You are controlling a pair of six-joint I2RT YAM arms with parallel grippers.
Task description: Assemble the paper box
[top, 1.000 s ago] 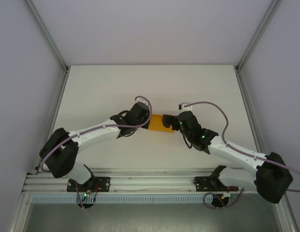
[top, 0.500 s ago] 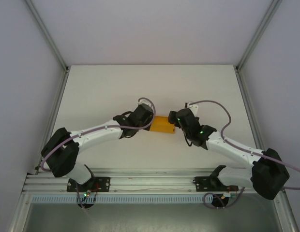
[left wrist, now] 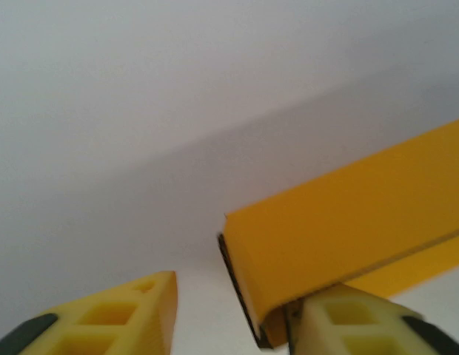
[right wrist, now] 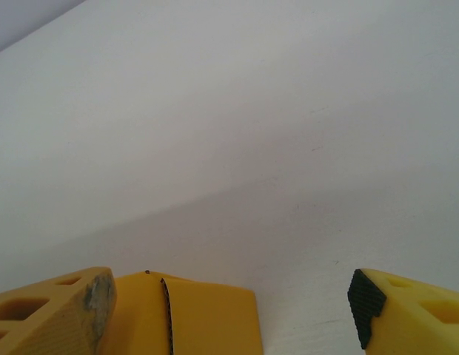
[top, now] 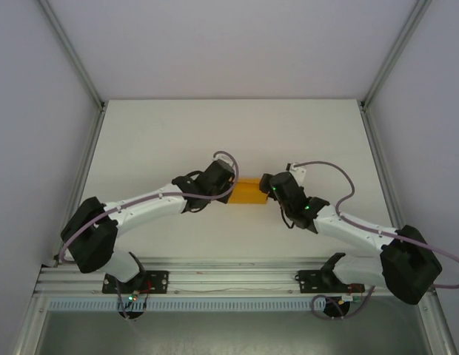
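Two arms bracket the paper box end to end, left gripper part-open, right gripper wide, neither gripping, likely squaring it up.

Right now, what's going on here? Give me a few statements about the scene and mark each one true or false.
1. The paper box lies between the ends of the two arms. True.
2. The box is blue. False: it is orange-yellow.
3. The left fingers stand apart. True.
4. The right fingers are squeezed shut. False: they stand wide apart, with the box's end next to one of them.
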